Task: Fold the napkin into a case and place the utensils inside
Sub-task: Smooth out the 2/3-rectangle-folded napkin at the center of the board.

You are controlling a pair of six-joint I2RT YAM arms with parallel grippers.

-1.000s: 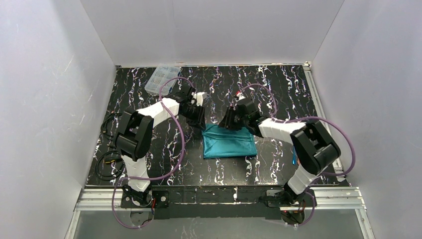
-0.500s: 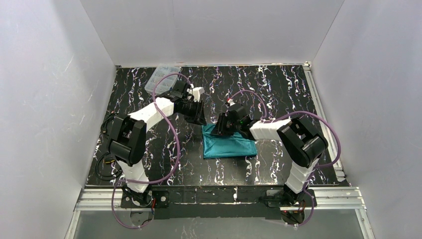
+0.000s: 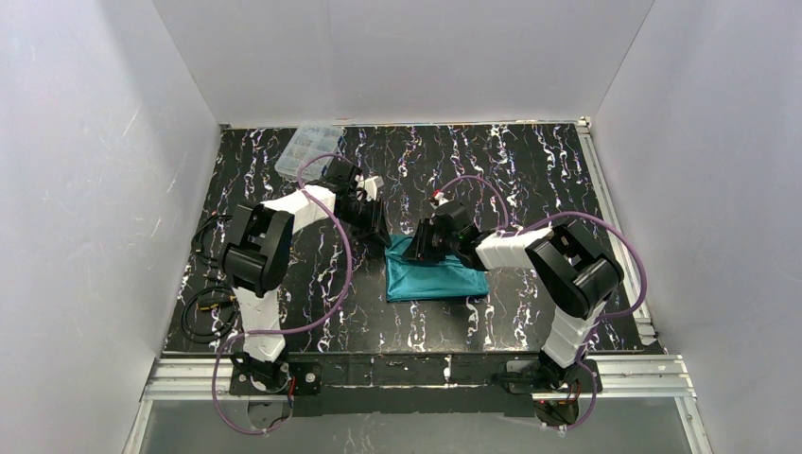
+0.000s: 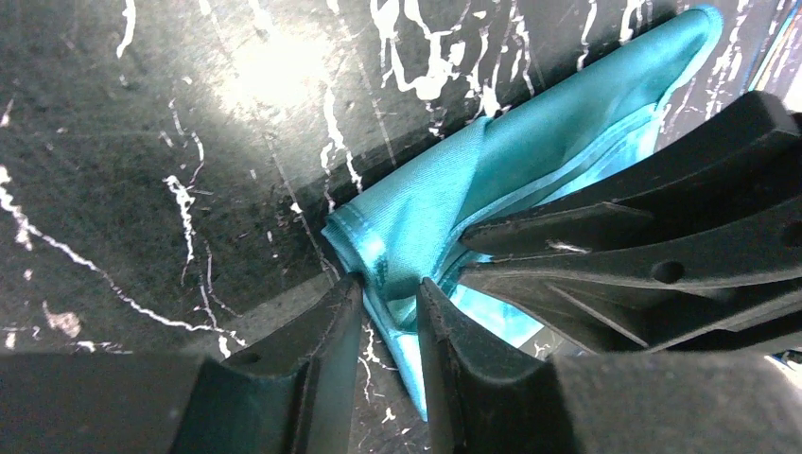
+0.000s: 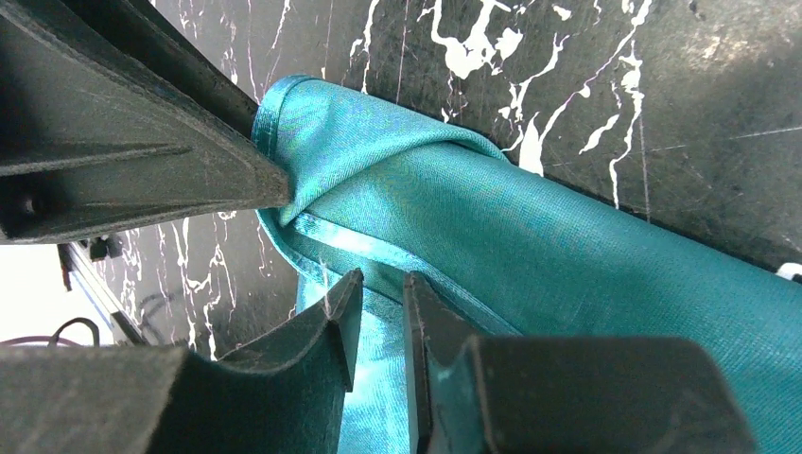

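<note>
The napkin [image 3: 437, 272] lies near the middle of the table [image 3: 530, 170] as a flat teal rectangle, its long axis running left to right across the robot's front, and both arms meet at its far-left corner. The left gripper [image 4: 386, 291] comes at that corner from the far left; its jaws stand nearly closed, and the bunched, hemmed tip of the corner sits pinched in the narrow gap between them. The right gripper [image 5: 381, 288] reaches in from the right along the far edge, and its tips sit just beside the left one's. Its jaws are also narrow and straddle the lighter hem line of a lower layer, but I cannot tell whether they actually clamp cloth or only sit over it. At this corner the top layer rolls up off the layers beneath, so the coming move seems to turn on separating those layers: the cloth runs away from both tools toward the near right, and the left arm is closer to the corner. A thin blue utensil lies at the table's right side, so the case looks unfilled. A clear compartment box [image 3: 305, 147] sits well apart at the table's far-left corner. No brand, label or writing can be read anywhere
</note>
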